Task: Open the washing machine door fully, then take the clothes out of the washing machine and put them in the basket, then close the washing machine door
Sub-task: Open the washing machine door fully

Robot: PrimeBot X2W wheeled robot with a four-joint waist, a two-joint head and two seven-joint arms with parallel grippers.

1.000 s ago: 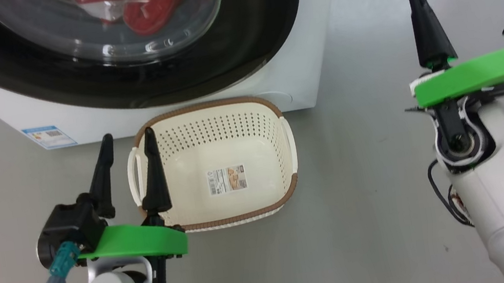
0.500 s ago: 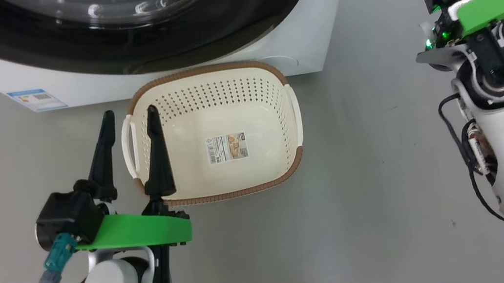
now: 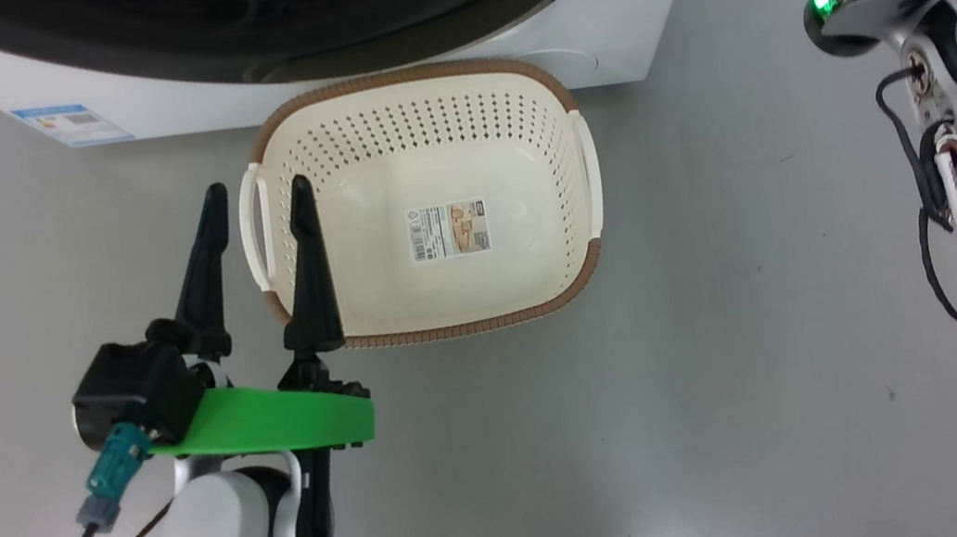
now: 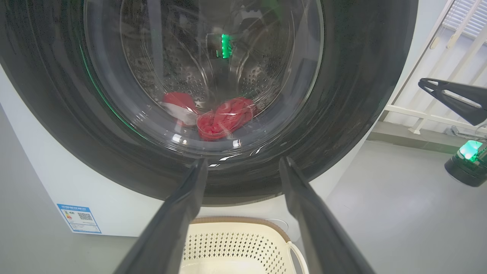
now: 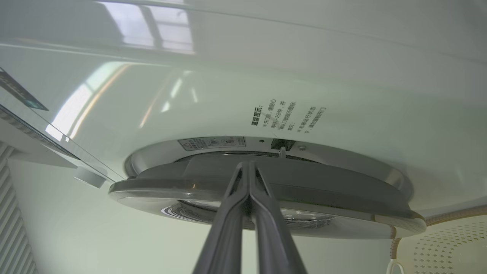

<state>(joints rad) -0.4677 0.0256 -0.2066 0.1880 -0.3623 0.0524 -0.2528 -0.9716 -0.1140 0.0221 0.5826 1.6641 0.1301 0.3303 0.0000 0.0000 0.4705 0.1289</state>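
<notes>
Clothes [image 4: 224, 120], bright red, lie low in the steel drum [image 4: 179, 76] of the washing machine [image 4: 45, 182]. They can be seen through the clear glass of the washing machine door [image 4: 361, 95], which covers the round hole in the front. The door has a wide, shiny black rim. A small blue label [image 4: 79, 217] sits near the bottom corner of the white machine.

The basket [image 3: 450, 333] stands on the grey floor [image 3: 729, 317], just in front of the machine and below the door. It is cream with lots of little holes and a brown rim. A paper label [image 3: 449, 230] is stuck on its bottom.

The left gripper [image 3: 257, 188] is above the left side of the basket. Its two dark fingers [image 3: 204, 279] are spread wide apart. In the head view one finger lies over the inside of the basket. The other lies over the floor just beside the basket's left handle [image 3: 256, 234]. In the left wrist view the fingers point at the low part of the door's black rim.

The right gripper [image 5: 248, 167] is up high, off to the right of the door. Its two fingers are pressed together. In the right wrist view their tips are right at the side edge of the door. It is hard to tell if they touch it.
</notes>
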